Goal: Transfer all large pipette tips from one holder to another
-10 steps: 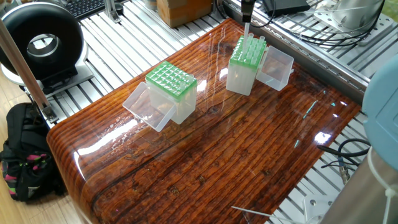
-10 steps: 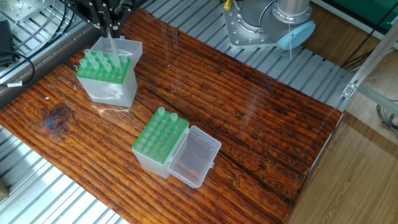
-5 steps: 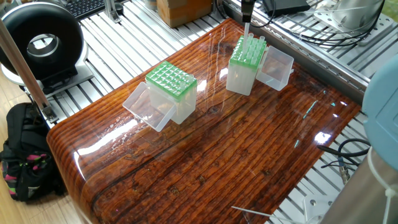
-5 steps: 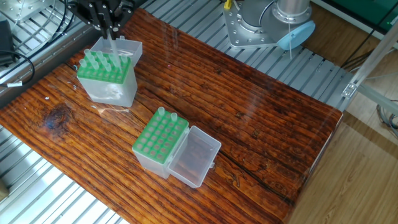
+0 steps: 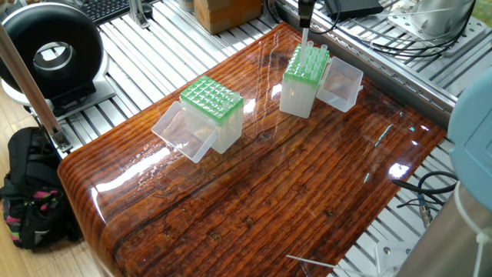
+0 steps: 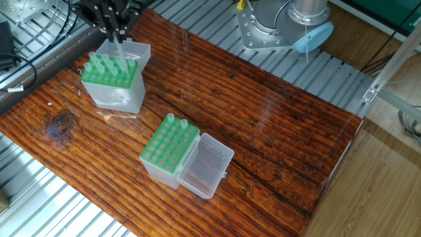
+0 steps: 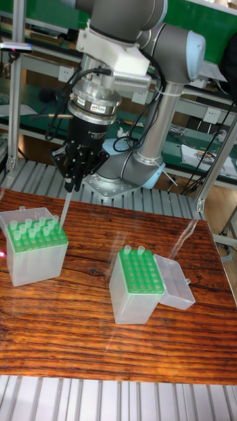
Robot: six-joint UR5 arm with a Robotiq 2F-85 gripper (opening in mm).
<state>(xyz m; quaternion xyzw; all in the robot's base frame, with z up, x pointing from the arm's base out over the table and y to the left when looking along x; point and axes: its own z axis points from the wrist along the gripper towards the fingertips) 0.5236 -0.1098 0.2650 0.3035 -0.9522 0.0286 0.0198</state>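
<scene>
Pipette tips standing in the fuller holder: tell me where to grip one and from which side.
Grip the wide collar that sticks up above the green rack, coming straight down from above. The pipette tips stand upright, their tapered ends buried in the holes; neighbours crowd the sides.

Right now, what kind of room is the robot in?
Probably a lab or robot workshop: a robot arm, green-topped pipette tip boxes on a wooden table, and metal-framed benches with cables behind.
</scene>
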